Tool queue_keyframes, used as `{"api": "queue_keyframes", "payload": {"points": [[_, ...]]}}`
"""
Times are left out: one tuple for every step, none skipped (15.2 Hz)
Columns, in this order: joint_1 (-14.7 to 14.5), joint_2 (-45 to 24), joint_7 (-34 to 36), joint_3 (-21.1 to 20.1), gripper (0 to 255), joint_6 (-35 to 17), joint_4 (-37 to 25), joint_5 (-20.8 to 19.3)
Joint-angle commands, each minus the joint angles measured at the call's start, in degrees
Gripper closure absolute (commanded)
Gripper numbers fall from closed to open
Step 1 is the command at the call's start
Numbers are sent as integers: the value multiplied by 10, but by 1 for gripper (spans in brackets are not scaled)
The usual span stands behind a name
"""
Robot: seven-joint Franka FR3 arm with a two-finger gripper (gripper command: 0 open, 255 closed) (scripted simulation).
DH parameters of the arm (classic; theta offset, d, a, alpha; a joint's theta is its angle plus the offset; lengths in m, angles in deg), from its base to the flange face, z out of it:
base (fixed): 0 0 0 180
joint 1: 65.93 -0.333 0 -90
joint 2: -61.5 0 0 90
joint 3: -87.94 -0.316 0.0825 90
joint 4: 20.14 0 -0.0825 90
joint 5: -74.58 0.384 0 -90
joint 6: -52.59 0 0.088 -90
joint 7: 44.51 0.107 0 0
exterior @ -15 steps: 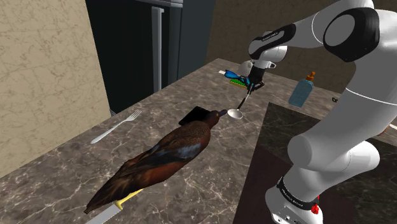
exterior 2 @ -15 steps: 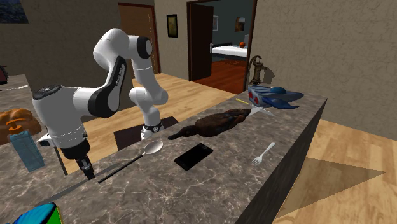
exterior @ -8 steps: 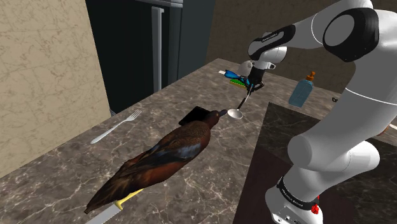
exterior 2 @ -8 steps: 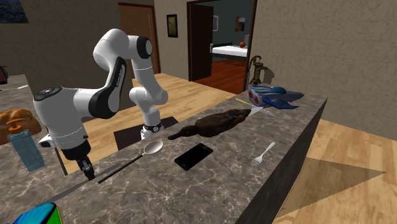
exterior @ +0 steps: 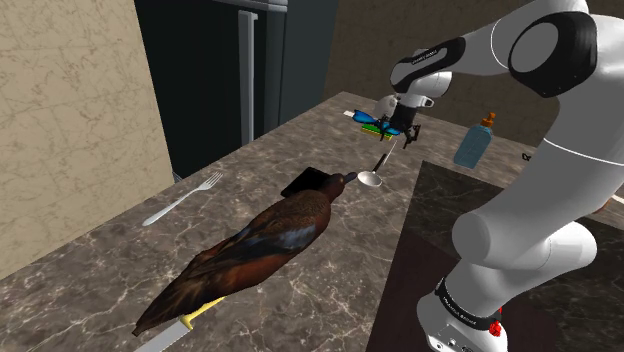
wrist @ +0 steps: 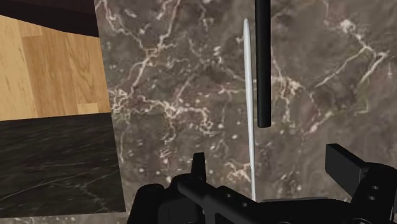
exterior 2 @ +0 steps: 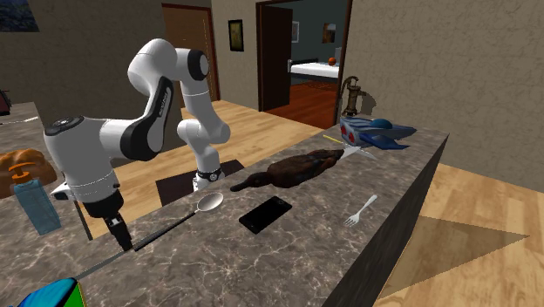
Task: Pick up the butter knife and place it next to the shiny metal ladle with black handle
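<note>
Open fingers (wrist: 198, 170) of the gripper (exterior 2: 118, 234), clear of the butter knife (wrist: 248, 108).
Fingers set wide apart, clasping nothing; knife flat on the marble counter (exterior 2: 261, 262) between them, touched by neither. Across the second exterior view, left to right: blue bottle (exterior 2: 37, 205) upright on another surface past the counter's left end; gripper over that end, by the far edge; knife at the same end, a thin pale strip parallel to the black handle (wrist: 263, 63) of the ladle (exterior 2: 209, 202) and just beside it, a narrow gap between; ladle bowl, shiny, toward mid-counter; black phone (exterior 2: 266, 214) flat near the middle; dark brown bird (exterior 2: 292, 170) along the far edge; fork (exterior 2: 359, 211) by the near edge; blue-and-white toy craft (exterior 2: 375, 133) at the far right corner.
</note>
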Motion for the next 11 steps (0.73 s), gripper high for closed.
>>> {"api": "queue_keyframes", "payload": {"points": [[0, 10, 0, 0, 0, 28, -18, 0], [1, 16, 0, 0, 0, 47, -31, 0], [1, 20, 0, 1, 0, 61, -41, 0], [1, 20, 0, 1, 0, 61, -41, 0], [1, 20, 0, 1, 0, 61, -41, 0], [1, 20, 0, 1, 0, 61, -41, 0], [1, 20, 0, 1, 0, 61, -41, 0], [1, 20, 0, 1, 0, 61, -41, 0], [1, 20, 0, 1, 0, 61, -41, 0], [1, 20, 0, 1, 0, 61, -41, 0], [1, 20, 0, 1, 0, 61, -41, 0]]}}
